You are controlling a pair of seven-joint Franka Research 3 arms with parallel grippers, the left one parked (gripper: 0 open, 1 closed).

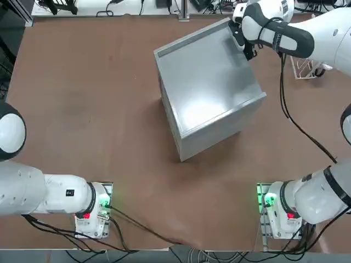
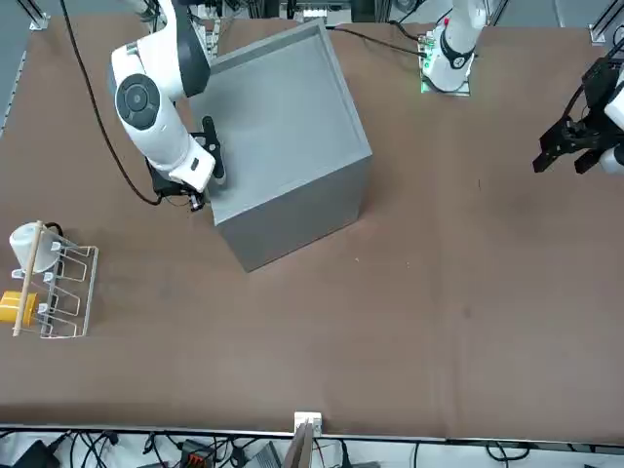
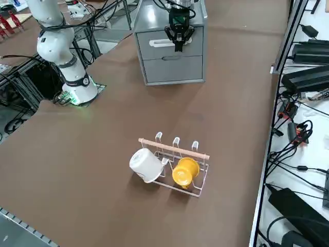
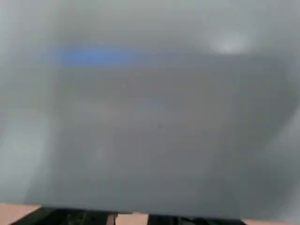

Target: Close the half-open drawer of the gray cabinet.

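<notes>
The gray cabinet (image 1: 211,90) (image 2: 292,127) (image 3: 169,15) stands at an angle in the far middle of the table. In the right side view its face shows two gray fronts, one above the other. The upper drawer (image 3: 154,46) sits about level with the lower front (image 3: 172,69); no tray shows behind it. My right gripper (image 3: 178,45) (image 1: 248,52) (image 2: 216,166) is shut, holds nothing, and its tips rest against the upper drawer's front near the middle. A blurred gray panel (image 4: 150,122) fills the wrist view at very close range.
A white wire rack (image 3: 177,167) (image 2: 58,283) (image 1: 307,68) with a white cup (image 3: 146,164) and a yellow cup (image 3: 185,171) stands on the table on my right side, apart from the cabinet. Cables and black boxes (image 3: 308,77) lie past that table edge.
</notes>
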